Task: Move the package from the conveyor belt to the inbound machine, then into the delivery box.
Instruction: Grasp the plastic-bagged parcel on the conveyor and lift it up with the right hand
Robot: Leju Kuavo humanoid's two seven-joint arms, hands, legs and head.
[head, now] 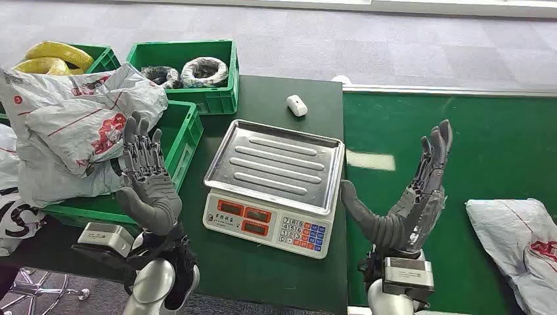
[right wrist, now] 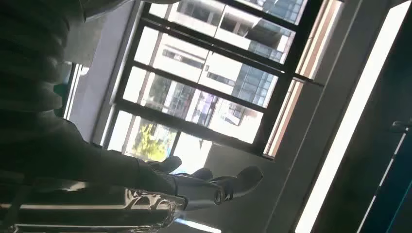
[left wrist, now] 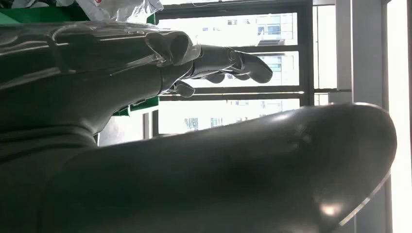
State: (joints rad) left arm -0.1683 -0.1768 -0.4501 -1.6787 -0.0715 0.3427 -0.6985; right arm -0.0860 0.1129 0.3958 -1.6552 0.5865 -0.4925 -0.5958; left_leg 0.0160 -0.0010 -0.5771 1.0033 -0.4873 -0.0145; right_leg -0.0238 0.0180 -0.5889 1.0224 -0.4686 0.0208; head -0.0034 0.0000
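Grey carpet-tile floor (head: 394,46) beyond a dark green worktop (head: 276,275). Tall dark-framed windows (right wrist: 204,92) admit bright daylight; buildings visible outside. Pale strip (head: 453,90) edges the far side.

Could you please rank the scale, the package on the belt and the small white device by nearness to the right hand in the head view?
From the right hand:
1. Scale, just beside it toward the robot's left.
2. Package, on the conveyor belt at the robot's right.
3. Small white device, far side of the table, beyond the scale.
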